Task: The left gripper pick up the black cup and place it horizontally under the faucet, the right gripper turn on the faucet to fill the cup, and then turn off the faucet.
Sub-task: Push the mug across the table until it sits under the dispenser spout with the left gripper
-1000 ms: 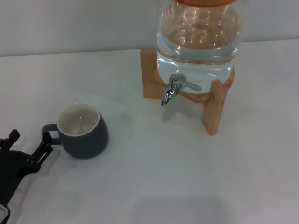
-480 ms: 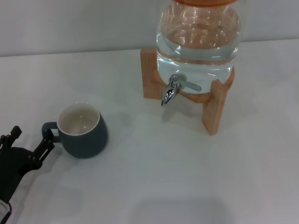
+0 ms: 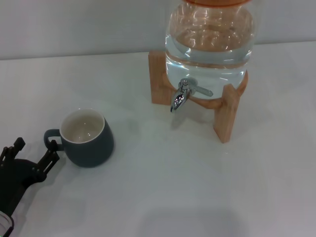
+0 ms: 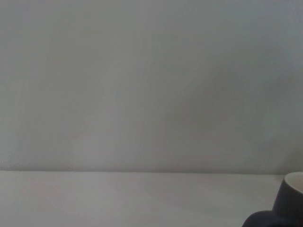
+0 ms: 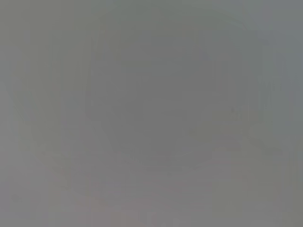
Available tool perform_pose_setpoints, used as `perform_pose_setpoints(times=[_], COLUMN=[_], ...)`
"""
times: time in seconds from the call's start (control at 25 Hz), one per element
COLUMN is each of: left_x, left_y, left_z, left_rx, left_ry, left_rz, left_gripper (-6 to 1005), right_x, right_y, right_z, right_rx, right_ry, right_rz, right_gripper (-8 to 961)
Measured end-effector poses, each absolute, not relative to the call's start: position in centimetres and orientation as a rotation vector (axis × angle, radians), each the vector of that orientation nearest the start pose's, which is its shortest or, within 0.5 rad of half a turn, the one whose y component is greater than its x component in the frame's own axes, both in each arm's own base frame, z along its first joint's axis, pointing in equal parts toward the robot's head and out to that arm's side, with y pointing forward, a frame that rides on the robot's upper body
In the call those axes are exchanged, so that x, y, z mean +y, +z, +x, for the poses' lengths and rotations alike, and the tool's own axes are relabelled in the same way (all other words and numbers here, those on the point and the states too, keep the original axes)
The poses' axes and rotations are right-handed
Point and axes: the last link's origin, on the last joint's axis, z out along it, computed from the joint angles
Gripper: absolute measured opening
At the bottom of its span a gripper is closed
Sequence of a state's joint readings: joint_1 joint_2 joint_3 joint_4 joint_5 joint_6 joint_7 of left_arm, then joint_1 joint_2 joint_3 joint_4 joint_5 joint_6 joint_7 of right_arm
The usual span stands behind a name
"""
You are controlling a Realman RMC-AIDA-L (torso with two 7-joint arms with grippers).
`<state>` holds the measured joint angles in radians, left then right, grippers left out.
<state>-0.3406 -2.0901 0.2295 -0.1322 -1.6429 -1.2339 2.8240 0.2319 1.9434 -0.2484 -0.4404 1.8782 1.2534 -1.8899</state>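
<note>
Black left gripper [image 3: 30, 154]: fingers spread, empty, at the handle, moved only slightly within the last second; pickup still pending. Black cup [image 3: 88, 138]: upright on white table [image 3: 163, 187], just beside it. Faucet [image 3: 180, 95]: far, untouched.

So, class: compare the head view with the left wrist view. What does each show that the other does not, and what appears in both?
Only the head view shows the faucet on the water jar, the wooden stand and the left gripper, jaws spread beside the cup's handle. Only the left wrist view shows a plain wall filling most of the picture. Both show the black cup and the white table.
</note>
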Motion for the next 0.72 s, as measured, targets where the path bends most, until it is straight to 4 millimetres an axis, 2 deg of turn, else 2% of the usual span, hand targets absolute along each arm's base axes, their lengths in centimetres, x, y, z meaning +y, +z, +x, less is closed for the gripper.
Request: perform_pose_setpoints(times=[0.72], left_x=[26.08], left_y=[-5.96], left_z=[-35.19], left_rx=[-0.745], left_ry=[-0.692], left_rz=[-1.815], left_gripper=[787], right_x=[26.49], right_y=[17.29], right_z=[42.86], right_rx=[0.885], right_ry=[0.990], right_rz=[-1.291], right_gripper=[841])
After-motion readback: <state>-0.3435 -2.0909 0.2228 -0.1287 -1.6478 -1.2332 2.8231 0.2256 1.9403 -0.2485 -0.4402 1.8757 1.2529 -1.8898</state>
